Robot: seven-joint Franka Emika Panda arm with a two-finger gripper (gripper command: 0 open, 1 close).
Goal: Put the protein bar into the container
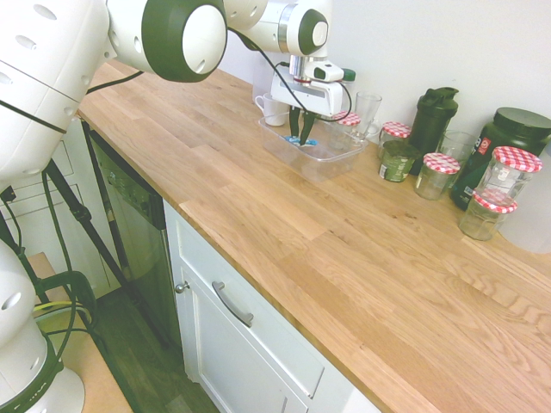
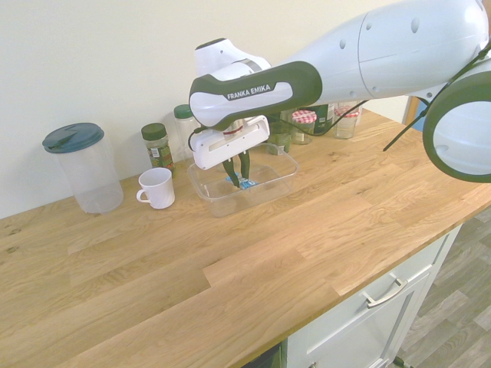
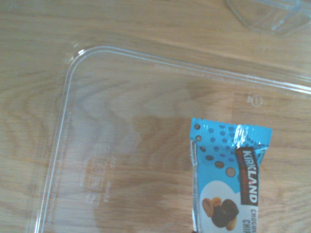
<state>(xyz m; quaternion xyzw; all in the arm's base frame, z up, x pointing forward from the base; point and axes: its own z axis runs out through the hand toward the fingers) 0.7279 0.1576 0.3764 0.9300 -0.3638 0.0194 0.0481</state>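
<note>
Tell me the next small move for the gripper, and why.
I would probably ease the gripper down a little, then open it to release the protein bar. The fingers look closed on the blue wrapper, and both exterior views show it within the rim of the clear container, so a short drop seems likely to land inside.

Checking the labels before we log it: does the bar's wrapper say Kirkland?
Yes, KIRKLAND is printed on the blue bar.

The protein bar (image 3: pixel 226 194) reads "KIRKLAND"; the arm (image 2: pixel 337 65), "FRANKA EMIKA".
</note>
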